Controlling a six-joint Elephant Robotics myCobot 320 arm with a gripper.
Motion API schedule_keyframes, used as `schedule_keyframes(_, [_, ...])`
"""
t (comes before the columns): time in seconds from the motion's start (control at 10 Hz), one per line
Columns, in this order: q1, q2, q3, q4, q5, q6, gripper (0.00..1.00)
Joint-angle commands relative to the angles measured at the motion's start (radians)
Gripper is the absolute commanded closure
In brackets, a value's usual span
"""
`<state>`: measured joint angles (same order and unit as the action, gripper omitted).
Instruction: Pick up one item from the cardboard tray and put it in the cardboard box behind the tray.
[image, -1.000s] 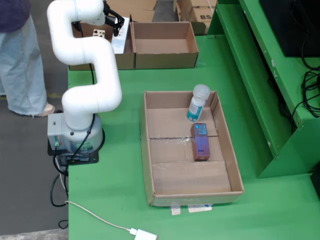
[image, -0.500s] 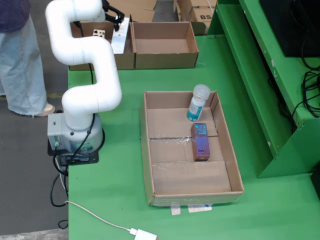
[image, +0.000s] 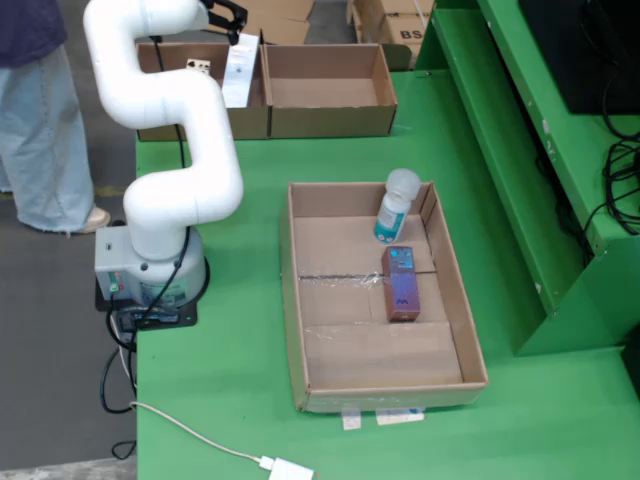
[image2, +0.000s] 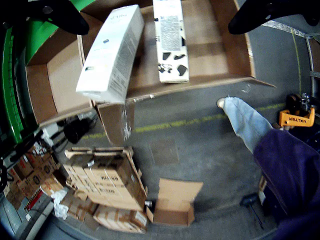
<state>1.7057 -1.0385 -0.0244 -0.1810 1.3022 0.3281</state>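
Note:
My gripper is high over the left cardboard box behind the tray, and it is open and empty. In the wrist view its two black fingers stand wide apart around the gripper's middle. A white carton hangs tilted just below it, at the box's right wall; it also shows in the wrist view, and I cannot tell if it rests on anything. A cow-print carton lies in that box. The cardboard tray holds a clear bottle and a purple box.
A second open cardboard box stands right of the first. A person in jeans stands left of the table, also visible in the wrist view. The arm's base sits at the table's left edge. A green shelf frame runs along the right.

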Motion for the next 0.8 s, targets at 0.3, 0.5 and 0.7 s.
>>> schedule_keyframes(0.3, [-0.089, -0.025, 1.084, -1.120, -0.013, 0.079, 0.00])
schedule_keyframes(0.5, [-0.090, 0.070, 1.303, -1.420, -0.032, 0.143, 0.00])
schedule_keyframes(0.7, [-0.083, 0.142, 1.400, -1.583, -0.042, 0.186, 0.00])
